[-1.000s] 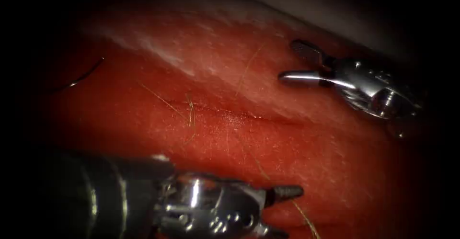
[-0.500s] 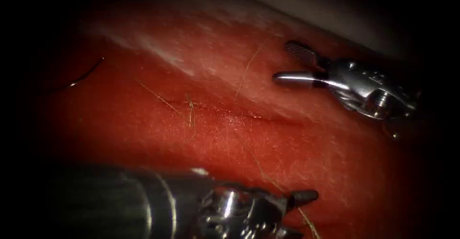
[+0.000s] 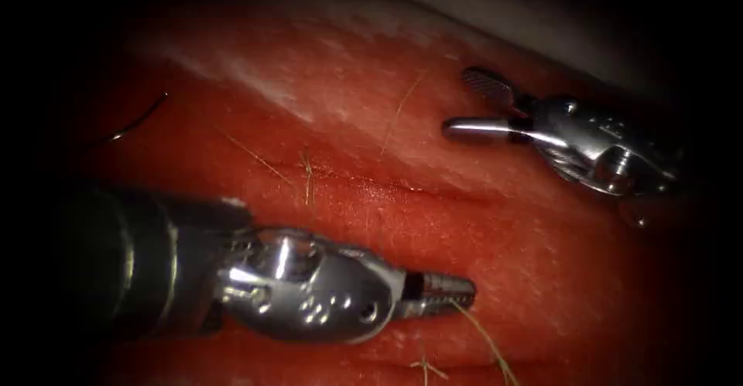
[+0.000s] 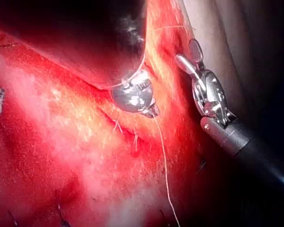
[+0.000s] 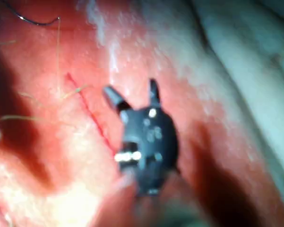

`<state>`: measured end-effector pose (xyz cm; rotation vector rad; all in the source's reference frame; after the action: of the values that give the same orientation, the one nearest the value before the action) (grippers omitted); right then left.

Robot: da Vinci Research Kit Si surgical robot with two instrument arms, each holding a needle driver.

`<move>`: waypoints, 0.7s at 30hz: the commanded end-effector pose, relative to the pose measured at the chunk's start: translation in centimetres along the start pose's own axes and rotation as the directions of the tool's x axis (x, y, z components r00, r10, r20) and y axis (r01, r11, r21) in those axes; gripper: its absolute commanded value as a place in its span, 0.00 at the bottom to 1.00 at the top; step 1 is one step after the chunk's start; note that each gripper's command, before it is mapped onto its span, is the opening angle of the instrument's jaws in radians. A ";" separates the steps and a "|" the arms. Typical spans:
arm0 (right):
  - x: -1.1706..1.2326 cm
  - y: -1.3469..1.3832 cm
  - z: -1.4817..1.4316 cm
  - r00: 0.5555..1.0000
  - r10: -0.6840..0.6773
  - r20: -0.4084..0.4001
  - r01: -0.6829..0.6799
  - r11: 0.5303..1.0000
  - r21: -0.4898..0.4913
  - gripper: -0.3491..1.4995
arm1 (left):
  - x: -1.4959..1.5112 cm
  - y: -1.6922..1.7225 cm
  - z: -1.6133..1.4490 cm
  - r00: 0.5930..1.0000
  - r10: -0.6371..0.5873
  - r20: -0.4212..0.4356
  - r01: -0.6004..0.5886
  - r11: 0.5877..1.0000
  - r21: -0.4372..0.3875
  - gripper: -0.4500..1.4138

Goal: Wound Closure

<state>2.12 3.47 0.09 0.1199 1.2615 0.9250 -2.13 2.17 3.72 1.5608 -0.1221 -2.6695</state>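
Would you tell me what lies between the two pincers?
In the endoscope view, the cut in the tissue runs between the left pincer and the open right pincer.

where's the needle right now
The needle lies on the tissue at the endoscope view's far left, above the left tool and well left of the cut; neither tool holds it.

The endoscope is looking down from above and in front at the cut (image 3: 371, 189) in the tissue (image 3: 348, 100); each wrist camera is peering along its shaft from very close, all three sharing that cut and surrounding tissue
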 end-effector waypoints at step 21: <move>-0.18 -1.01 0.70 0.915 -0.403 0.004 0.372 0.850 0.373 0.72 | -0.76 -0.22 -0.39 0.936 0.214 -0.280 -0.251 0.963 -0.102 0.05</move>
<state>3.15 2.95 -0.11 0.1860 1.3038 0.3235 -1.37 2.46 4.10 1.7215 -0.1035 -2.2134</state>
